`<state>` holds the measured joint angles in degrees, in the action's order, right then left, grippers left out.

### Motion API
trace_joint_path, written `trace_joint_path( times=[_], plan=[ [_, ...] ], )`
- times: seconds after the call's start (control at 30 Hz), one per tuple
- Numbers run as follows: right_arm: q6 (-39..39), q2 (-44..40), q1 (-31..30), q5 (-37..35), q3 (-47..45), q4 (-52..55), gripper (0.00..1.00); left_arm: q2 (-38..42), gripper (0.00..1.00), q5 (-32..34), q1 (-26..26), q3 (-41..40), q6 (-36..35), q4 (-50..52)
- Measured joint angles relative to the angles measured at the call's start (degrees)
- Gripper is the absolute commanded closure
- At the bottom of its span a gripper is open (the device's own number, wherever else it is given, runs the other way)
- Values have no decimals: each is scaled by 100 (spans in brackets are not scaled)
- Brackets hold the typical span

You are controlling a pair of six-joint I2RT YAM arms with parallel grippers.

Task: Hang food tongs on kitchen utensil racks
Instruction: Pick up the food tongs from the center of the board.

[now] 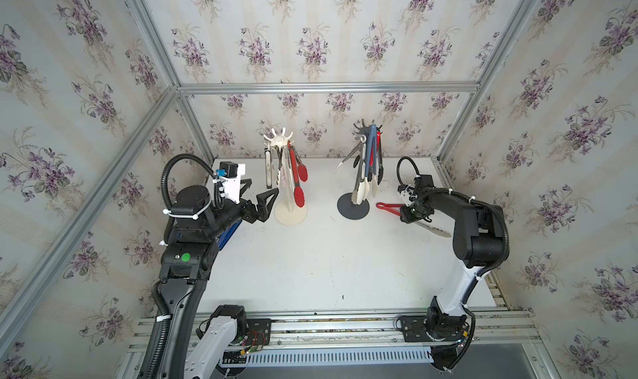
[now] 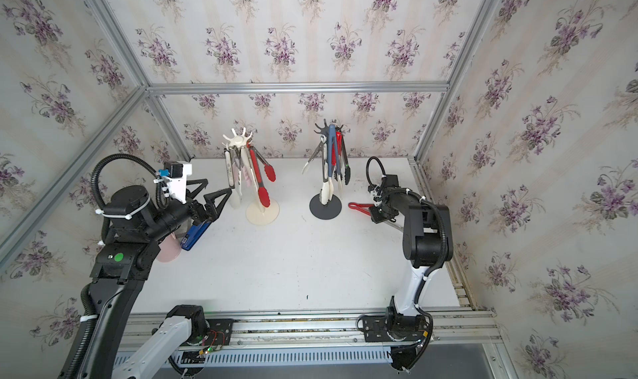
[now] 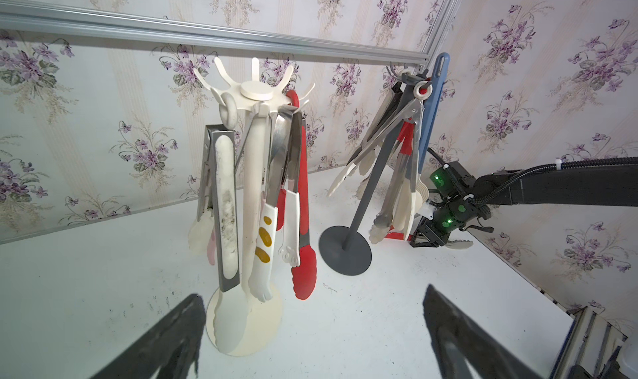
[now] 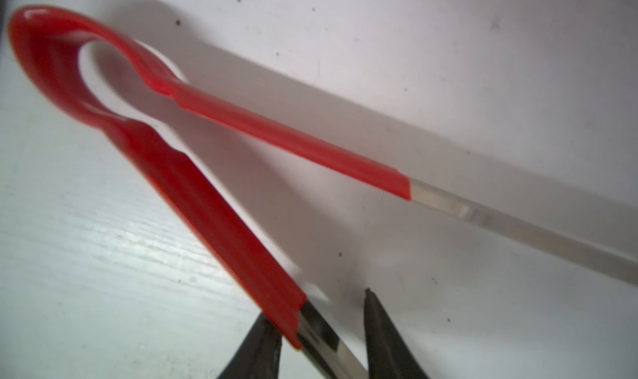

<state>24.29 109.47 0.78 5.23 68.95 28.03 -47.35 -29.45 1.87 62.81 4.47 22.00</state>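
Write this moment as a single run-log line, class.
left gripper: open, empty, by cream-white rack | right gripper: jaws astride one arm of red-handled tongs on table | phase: pickup

Both top views: set high at the front, looking down toward the back wall [image 1: 328,118], far enough to take in the whole table [image 1: 328,273], nearly equal. Left wrist: low and near, facing the cream-white rack [image 3: 255,92], with the dark grey rack [image 3: 366,201] farther off; both racks shared with the top views. Right wrist: very close over the red-handled tongs [image 4: 214,204], blurred.

tongs [image 4: 214,208]: glossy red plastic sleeves, bare shiny metal arms. table [image 4: 483,66]: matt white, scuffed. cream rack [image 3: 255,90], grey rack [image 3: 345,256]: smooth matt, plastic-looking.
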Motion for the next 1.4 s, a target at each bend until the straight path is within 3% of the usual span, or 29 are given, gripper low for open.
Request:
trace_joint_path(
  times=[0.13,0.7,1.4],
  plan=[
    [26,24,-50,155,-20,-131,71,-2,1,-2,0,0,-42,9],
    [-42,-35,-103,551,-61,-142,99,11,1,-55,4,7,-98,39],
    [-636,-1663,225,772,772,448,100,-240,1,-70,11,457,-98,57]
  ],
)
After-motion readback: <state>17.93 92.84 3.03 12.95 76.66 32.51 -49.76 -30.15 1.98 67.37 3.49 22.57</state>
